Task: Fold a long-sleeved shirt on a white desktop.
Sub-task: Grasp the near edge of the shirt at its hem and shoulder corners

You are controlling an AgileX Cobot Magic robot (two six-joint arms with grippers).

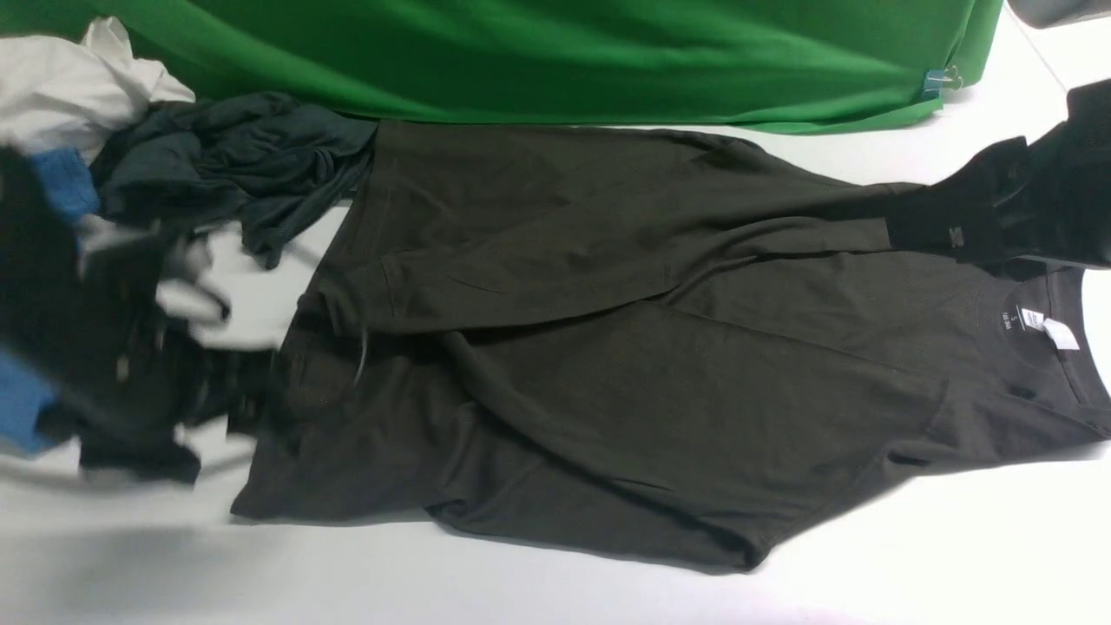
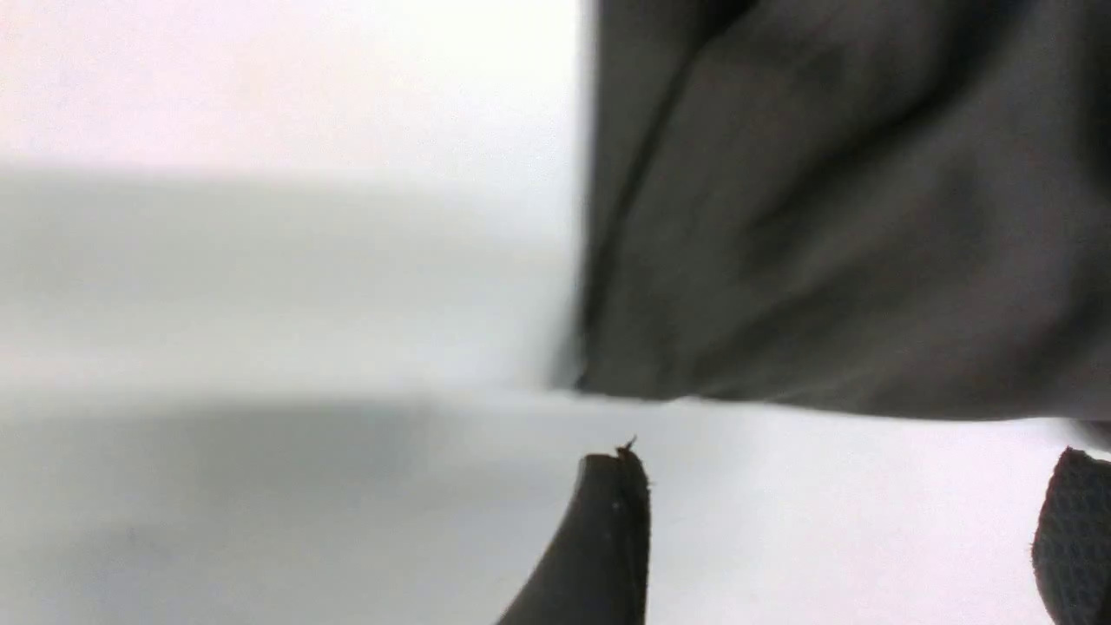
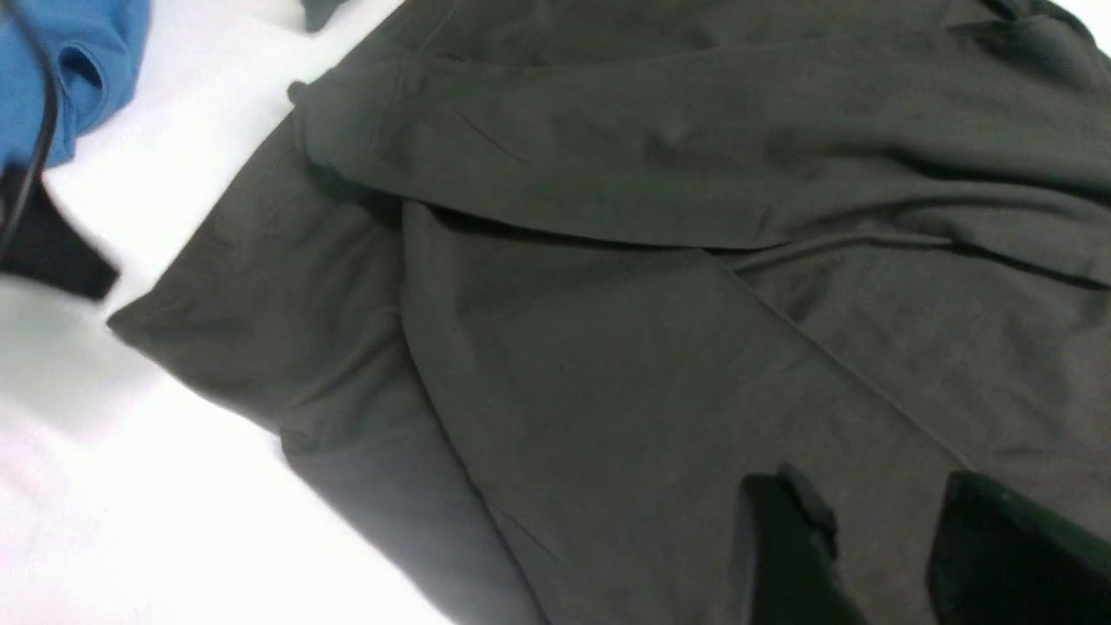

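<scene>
White desktop (image 1: 911, 555), bare strip along bottom of front view. Dark long-sleeved shirt (image 1: 555, 347) lies across center to right edge, sleeves folded over body, neck label at right. Dark teal-black garment (image 1: 226, 165) bunched upper left, white cloth (image 1: 78, 87) in upper left corner, blue cloth (image 1: 22, 408) at left edge

The shirt (image 1: 608, 391) lies right of the bunched garment (image 1: 234, 165).
</scene>
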